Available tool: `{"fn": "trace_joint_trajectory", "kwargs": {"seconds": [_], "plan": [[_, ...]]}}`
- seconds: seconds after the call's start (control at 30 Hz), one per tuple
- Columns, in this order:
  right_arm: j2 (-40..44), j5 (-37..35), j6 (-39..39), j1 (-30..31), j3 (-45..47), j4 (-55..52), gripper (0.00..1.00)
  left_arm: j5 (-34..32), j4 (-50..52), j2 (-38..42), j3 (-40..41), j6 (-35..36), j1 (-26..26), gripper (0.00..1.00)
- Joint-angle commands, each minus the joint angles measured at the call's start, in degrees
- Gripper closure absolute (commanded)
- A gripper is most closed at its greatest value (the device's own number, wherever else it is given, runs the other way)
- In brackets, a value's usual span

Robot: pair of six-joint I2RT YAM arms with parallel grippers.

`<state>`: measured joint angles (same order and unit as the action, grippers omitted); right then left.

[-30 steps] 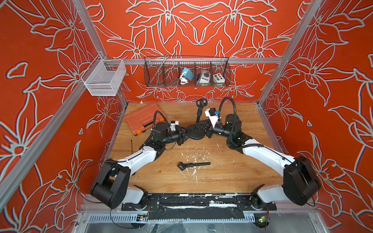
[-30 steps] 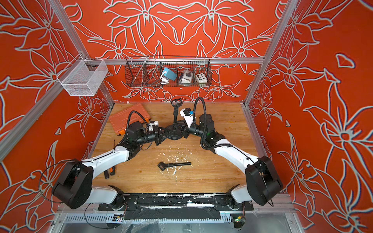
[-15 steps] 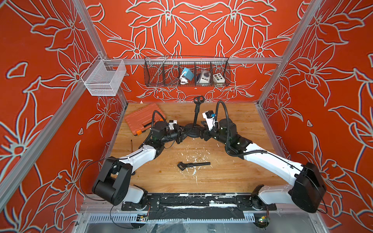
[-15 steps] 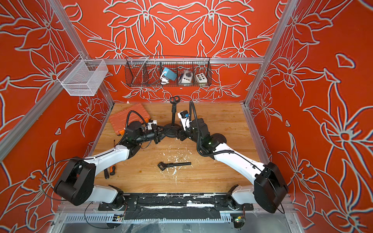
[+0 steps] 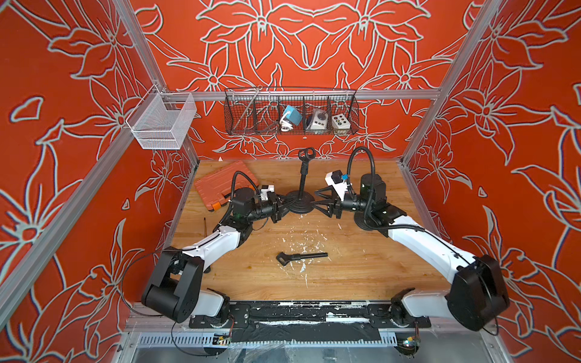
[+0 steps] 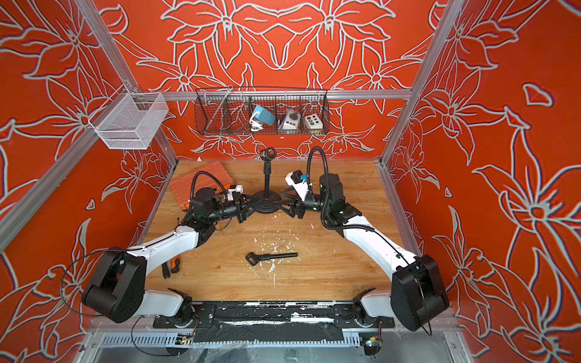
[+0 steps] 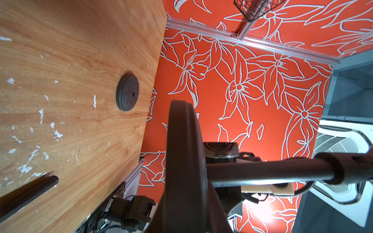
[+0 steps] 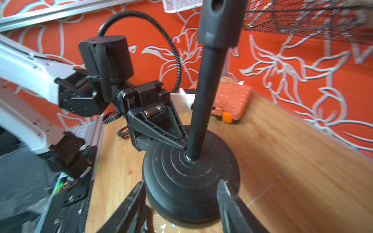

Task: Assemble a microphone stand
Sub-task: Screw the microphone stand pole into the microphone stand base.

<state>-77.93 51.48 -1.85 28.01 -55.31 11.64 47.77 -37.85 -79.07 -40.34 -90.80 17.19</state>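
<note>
The microphone stand is upright in the air over the back middle of the table in both top views: a round black base [image 5: 300, 203] [image 6: 267, 202], a pole [image 5: 303, 177] [image 8: 203, 100] and a clip [image 5: 306, 154] on top. My left gripper [image 5: 286, 201] [image 8: 183, 145] is shut on the base's left rim, its upper finger lying on the base beside the pole. My right gripper [image 5: 319, 199] [image 8: 181, 201] is open and well above the table, with one finger on each side of the base's right edge. A loose black rod [image 5: 301, 257] [image 6: 272, 257] lies in the middle of the table.
An orange case [image 5: 220, 184] [image 8: 232, 100] lies at the back left. A small black disc [image 7: 127, 91] rests on the wood near the right wall. A screwdriver [image 6: 174, 265] lies by the left arm. A wire basket [image 5: 290, 113] and a white mesh basket [image 5: 160, 122] hang on the walls.
My right gripper was shut up by the pole a second ago. It has opened. The left gripper has kept its hold on the base.
</note>
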Motion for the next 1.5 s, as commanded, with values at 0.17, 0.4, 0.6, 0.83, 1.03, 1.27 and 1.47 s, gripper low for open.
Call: {"fn": "trace_joint_trajectory", "kwargs": {"seconds": [0.17,0.4,0.6,0.83,1.03,1.27,1.47], "plan": [[-5.4,7.3,-4.0,-0.1,-3.4,10.9,0.47,6.5,-6.2,3.7,-0.5,1.2,-0.3,1.00],[-8.8,8.3,-11.9,0.4,-3.2,23.6,0.55,7.1,-5.9,4.2,-0.5,1.5,-0.3,1.00],[-9.7,8.5,-12.3,1.6,-3.8,24.8,0.61,7.3,-4.6,4.2,-1.2,1.8,-0.4,1.00],[-9.8,7.8,-12.3,2.0,-2.1,25.4,0.70,7.1,-4.2,3.5,-1.9,2.4,-0.3,1.00],[-9.4,7.1,-11.7,2.6,-1.0,24.8,0.76,7.1,-5.1,2.5,-1.7,2.0,-0.3,1.00],[-9.5,6.9,-11.9,2.7,0.6,25.6,1.00,6.6,-5.5,1.7,-2.1,1.9,-0.3,1.00],[-5.7,-13.9,-11.6,4.1,1.5,14.3,1.00,5.4,-5.6,0.8,-3.5,1.6,-0.3,1.00]]}}
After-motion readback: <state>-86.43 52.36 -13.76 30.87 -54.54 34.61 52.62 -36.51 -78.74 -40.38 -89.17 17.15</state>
